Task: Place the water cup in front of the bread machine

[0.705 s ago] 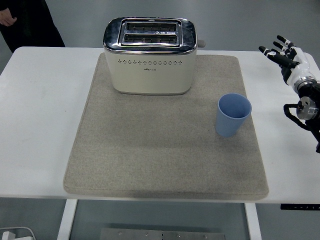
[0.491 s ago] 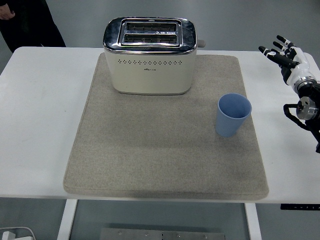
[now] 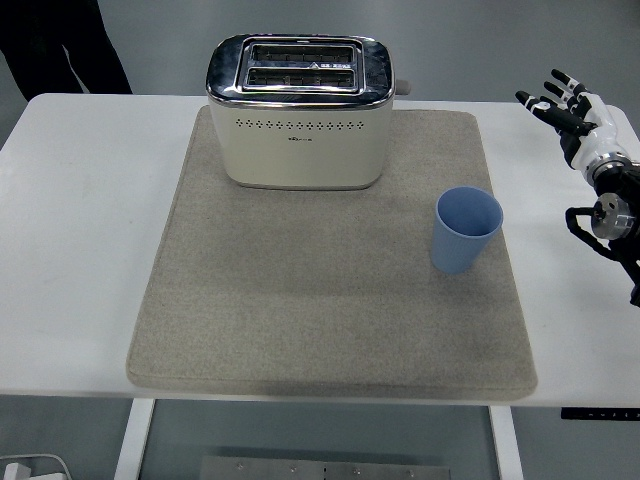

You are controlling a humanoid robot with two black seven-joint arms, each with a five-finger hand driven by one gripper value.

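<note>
- The blue water cup (image 3: 467, 231) stands upright on the right part of the grey mat (image 3: 330, 300), nearer and to the right of the bread machine (image 3: 298, 112), well apart from it
- The cream bread machine sits at the mat's far edge
- The right hand (image 3: 572, 108) hovers over the white table (image 3: 80, 250) at the far right, fingers spread, holding nothing, apart from the cup
- A person in dark clothing (image 3: 60, 45) stands at the far left
</note>
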